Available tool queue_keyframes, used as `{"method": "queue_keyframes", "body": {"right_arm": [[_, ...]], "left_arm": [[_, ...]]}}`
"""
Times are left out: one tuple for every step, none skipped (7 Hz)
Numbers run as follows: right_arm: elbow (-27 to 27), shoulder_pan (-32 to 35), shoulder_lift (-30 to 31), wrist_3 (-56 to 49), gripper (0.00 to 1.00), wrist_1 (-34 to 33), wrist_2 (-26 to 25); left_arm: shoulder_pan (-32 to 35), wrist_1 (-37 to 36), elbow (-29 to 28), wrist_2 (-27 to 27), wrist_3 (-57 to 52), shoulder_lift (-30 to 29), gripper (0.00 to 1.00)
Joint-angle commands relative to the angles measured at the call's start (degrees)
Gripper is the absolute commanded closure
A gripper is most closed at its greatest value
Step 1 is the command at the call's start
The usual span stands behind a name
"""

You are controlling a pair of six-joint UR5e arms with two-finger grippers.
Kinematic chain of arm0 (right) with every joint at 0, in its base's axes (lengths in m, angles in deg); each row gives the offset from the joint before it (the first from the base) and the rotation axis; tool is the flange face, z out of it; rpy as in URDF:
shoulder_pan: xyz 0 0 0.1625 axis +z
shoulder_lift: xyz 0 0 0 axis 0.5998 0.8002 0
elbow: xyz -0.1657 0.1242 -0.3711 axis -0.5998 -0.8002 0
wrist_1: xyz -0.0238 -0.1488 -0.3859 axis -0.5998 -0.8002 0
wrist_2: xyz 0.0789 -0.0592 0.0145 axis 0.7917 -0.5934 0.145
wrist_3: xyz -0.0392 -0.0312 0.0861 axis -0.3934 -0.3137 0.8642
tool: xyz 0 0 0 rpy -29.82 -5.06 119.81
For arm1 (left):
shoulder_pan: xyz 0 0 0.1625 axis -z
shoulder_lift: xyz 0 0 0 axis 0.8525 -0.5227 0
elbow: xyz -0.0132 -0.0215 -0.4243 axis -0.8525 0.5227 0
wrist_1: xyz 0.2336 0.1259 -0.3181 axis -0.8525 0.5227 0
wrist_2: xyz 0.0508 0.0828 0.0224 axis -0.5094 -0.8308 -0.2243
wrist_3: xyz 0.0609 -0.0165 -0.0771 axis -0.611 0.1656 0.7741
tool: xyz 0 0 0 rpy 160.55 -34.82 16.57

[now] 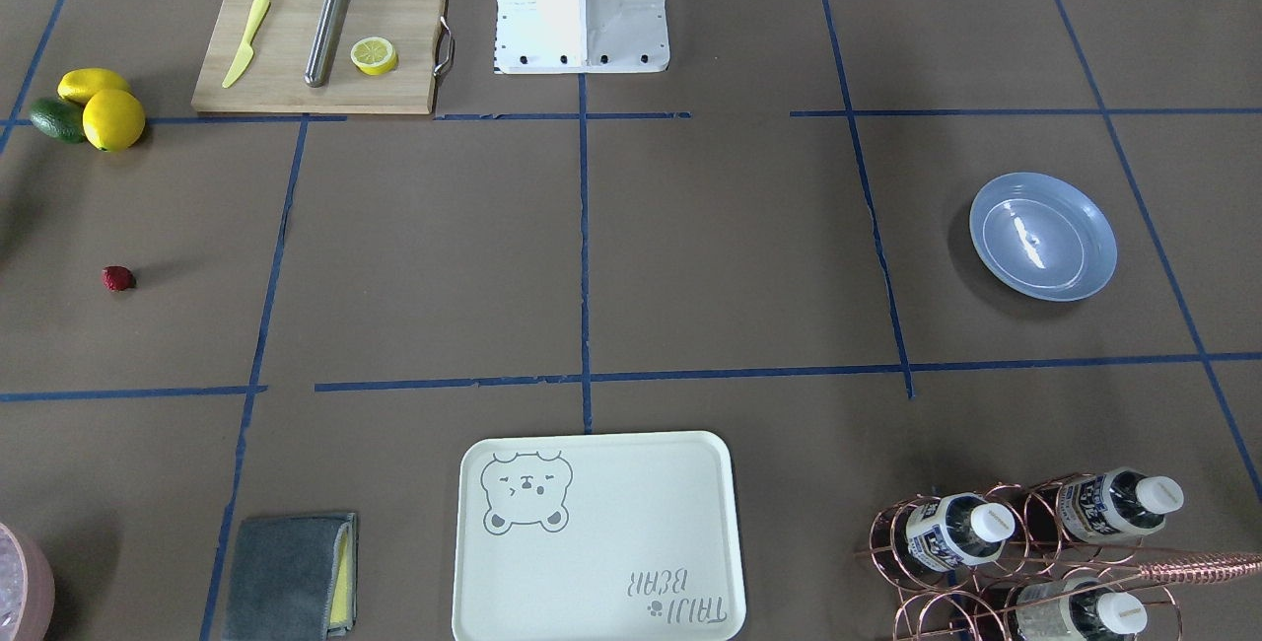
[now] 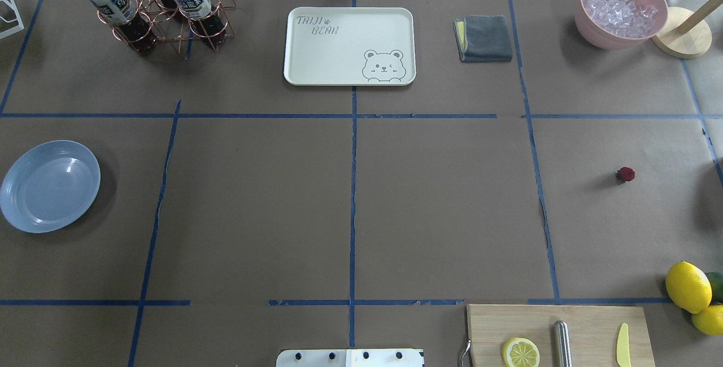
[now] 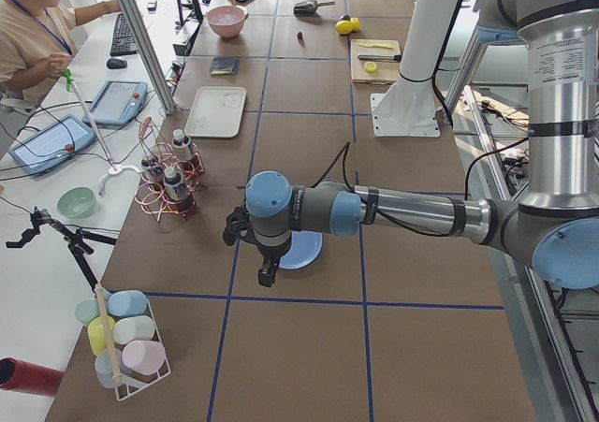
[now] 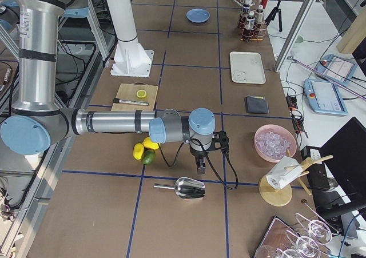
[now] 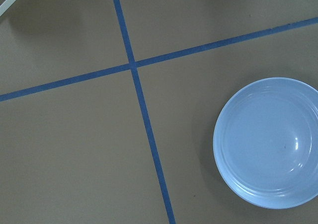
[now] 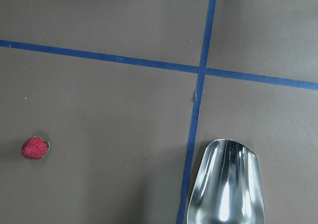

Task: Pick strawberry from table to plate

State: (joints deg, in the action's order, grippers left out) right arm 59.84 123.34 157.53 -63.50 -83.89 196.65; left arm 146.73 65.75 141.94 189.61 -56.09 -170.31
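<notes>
While both arms stretch out level over the counter, forearms horizontal & wrists bent down, each claw points straight at the surface. The right claw hangs above the counter, clear of it, between the lemons and a metal scoop. Only the side view catches it, so can't tell whether its jaws are wide or narrow. The left claw hangs the same way just beside the plate; jaw state can't be told there either.

The strawberry lies on bare counter on the robot's right side, alone in a tape square, touching nothing. The right wrist cam has it at the lower left of its view w/ the scoop at lower right, so the berry is near that claw but off to one side. The plate sits on the robot's left side, well apart from the strawberry, approx. a full counter-width between them.
</notes>
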Motion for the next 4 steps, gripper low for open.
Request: {"method": "queue_keyframes", "body": {"right_arm": [[0.4, 0.0, 0.2, 0.1, 0.0, -0.1, 0.6], [0.3, 0.0, 0.2, 0.2, 0.0, -0.1, 0.6], [0.4, -0.1, 0.2, 0.2, 0.0, 0.0, 0.6], [0.3, -0.1, 0.1, 0.3, 0.0, 0.0, 0.7]], "left_arm": [[0.0, 2.7, 0.1, 0.0, -3.0, 1.2, 0.0], [0.1, 3.4, -0.4, 0.0, -4.6, 1.5, 0.0], [0.1, 3.2, -0.1, 0.0, -4.7, 1.6, 0.0], [-0.4, 2.4, 0.0, -0.1, -4.7, 1.0, 0.0]]}}
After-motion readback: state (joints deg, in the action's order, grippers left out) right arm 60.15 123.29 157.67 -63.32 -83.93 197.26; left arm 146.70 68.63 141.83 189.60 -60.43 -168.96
